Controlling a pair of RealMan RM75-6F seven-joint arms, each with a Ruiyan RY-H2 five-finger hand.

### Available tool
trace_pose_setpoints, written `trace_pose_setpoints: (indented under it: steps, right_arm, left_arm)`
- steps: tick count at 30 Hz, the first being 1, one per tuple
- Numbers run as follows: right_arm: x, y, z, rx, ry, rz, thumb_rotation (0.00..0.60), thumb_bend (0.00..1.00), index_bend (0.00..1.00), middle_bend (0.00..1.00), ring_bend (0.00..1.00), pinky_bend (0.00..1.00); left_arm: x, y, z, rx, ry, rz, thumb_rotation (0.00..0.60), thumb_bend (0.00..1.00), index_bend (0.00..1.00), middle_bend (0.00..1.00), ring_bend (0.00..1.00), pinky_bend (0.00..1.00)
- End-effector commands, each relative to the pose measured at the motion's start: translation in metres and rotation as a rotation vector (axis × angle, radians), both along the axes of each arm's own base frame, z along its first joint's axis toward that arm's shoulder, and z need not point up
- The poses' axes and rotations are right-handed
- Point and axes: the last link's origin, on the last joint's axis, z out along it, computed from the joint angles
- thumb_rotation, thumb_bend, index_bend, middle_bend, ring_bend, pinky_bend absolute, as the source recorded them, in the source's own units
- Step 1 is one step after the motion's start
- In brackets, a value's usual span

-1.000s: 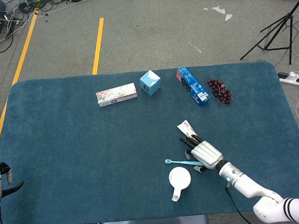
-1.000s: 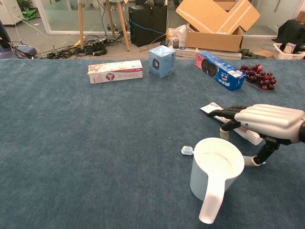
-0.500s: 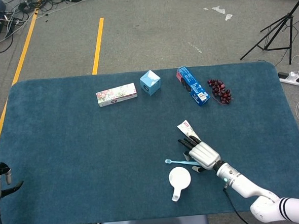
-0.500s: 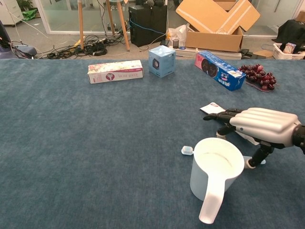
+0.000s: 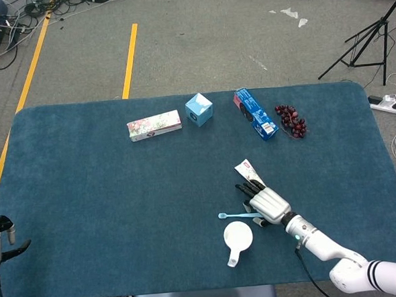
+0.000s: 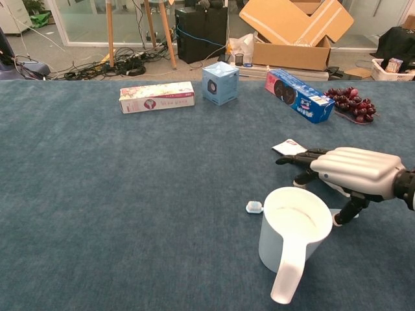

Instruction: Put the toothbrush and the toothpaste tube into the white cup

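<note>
The right hand lies palm-down, fingers spread, over the toothpaste tube, far-right of the white cup; the soft, light tube looks best pinched mid-body

White cup stands upright at lower centre-right of the chest view, mouth open, long handle pointing toward the bottom edge. Toothbrush lies flat just above the cup in the head view, pale blue, head pointing left. Toothpaste tube lies flat above that, white, largely covered by my right robot hand.
</note>
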Motion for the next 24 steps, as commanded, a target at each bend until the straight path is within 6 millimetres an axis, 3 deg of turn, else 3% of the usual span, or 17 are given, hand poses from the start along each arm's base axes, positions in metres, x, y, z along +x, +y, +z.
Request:
trace_pose_setpoints:
  steps: [1,24]
  right_arm:
    - [-0.0001,-0.0001,-0.0003,0.002,0.002,0.000,0.600,0.25,0.50,0.00,0.00,0.00]
    - [-0.0001,-0.0001,0.0007,-0.012,0.008,0.013,0.600,0.25,0.59,0.00,0.00,0.00]
  left_arm:
    - [0.0001,-0.0001,0.0002,0.001,-0.001,0.000,0.600,0.00,0.79,0.51,0.38,0.37]
    - [0.0001,-0.0002,0.0001,-0.001,0.001,0.000,0.600,0.00,0.79,0.51,0.38,0.37]
